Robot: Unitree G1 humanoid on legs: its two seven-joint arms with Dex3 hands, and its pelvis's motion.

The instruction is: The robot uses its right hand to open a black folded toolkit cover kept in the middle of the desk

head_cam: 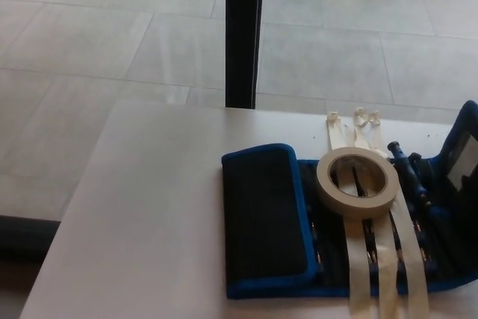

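Toolkit cover (265,218) lies open, right flap cut off at the frame edge; neither hand shows.

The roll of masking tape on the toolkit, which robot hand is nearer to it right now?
Neither can be judged: no robot hand shows in the head view. The tape roll lies on the opened toolkit, whose right flap stands raised at the picture's edge.

Soft, even daylight; slightly hazy, low-contrast picture.

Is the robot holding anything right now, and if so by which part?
Cannot be told: neither hand is in view. The toolkit cover's right flap stands raised at the picture's right edge, nothing visibly gripping it.
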